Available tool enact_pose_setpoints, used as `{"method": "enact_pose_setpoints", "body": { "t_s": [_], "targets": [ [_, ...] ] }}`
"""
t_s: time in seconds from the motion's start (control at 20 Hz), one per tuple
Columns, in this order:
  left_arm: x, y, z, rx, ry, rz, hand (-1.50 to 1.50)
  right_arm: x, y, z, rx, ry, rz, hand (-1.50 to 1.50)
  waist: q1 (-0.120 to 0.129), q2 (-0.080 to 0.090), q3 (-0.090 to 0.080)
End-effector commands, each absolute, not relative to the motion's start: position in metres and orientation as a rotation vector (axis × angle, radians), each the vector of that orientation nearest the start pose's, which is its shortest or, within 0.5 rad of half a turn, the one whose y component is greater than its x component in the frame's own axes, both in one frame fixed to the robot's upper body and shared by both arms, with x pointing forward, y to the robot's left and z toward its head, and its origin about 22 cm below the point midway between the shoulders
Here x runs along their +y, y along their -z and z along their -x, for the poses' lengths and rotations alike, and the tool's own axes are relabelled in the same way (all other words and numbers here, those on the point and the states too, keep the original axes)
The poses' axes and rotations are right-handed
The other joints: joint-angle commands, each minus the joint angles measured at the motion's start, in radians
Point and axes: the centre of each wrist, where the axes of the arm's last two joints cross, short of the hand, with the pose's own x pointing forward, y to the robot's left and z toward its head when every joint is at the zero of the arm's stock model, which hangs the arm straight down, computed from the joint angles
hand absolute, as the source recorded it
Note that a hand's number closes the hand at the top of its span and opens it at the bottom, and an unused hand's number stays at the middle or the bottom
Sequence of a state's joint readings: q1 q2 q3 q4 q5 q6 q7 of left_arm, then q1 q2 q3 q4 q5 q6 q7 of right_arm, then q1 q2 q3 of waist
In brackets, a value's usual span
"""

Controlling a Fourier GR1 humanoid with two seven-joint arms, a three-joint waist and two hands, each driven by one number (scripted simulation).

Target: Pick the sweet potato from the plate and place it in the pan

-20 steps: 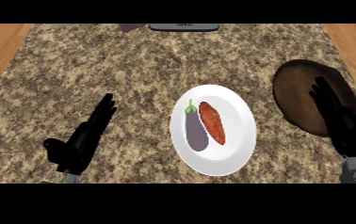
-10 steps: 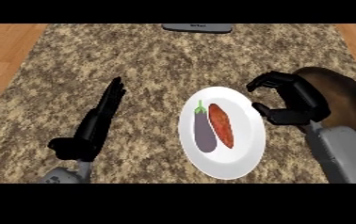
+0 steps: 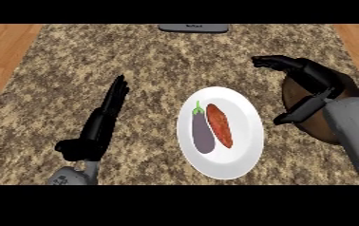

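Note:
An orange sweet potato [image 3: 219, 125] lies on the white plate [image 3: 242, 154], right of a purple eggplant [image 3: 202, 131]. The dark brown pan [image 3: 300, 97] sits at the right edge, mostly covered by my right arm. My right hand [image 3: 308, 73] hovers above and right of the plate, over the pan's near side, fingers relaxed and pointing left, holding nothing. My left hand [image 3: 105, 118] rests left of the plate with straight fingers pointing up, empty.
A grey flat object [image 3: 193, 28] lies at the counter's far edge. Wooden floor [image 3: 14, 40] shows beyond the counter's left side. Speckled counter [image 3: 161, 63] spreads between my hands and behind the plate.
My right hand has lifted away from the plate's right rim toward the upper right and its fingers have uncurled. The view has shifted slightly. The left hand stays put.

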State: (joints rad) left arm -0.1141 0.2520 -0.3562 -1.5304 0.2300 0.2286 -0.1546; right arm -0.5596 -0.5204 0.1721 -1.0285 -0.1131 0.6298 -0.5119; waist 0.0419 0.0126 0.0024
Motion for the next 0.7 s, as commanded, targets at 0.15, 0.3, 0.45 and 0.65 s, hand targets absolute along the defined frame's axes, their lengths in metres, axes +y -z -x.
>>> {"method": "enact_pose_setpoints", "body": {
  "t_s": [0.15,0.3,0.45,0.65],
  "targets": [
    [0.198,-0.009,-0.241,-1.695,0.160,0.113,0.00,-0.279,-0.106,-0.394,-1.694,-1.252,-0.451,-1.50,-0.008,-0.008,-0.001],
    [0.201,-0.020,-0.252,-1.707,0.156,0.094,0.00,-0.235,-0.099,-0.395,-1.620,-1.395,-0.420,-1.50,-0.017,-0.009,-0.002],
    [0.177,0.001,-0.248,-1.712,0.144,0.076,0.00,-0.219,-0.098,-0.400,-1.534,-1.558,-0.346,-1.50,-0.015,-0.004,-0.002],
    [0.194,0.001,-0.254,-1.670,0.129,0.055,0.00,-0.192,-0.102,-0.390,-1.444,-1.813,-0.276,-1.50,-0.033,-0.010,-0.003]
  ]
}}
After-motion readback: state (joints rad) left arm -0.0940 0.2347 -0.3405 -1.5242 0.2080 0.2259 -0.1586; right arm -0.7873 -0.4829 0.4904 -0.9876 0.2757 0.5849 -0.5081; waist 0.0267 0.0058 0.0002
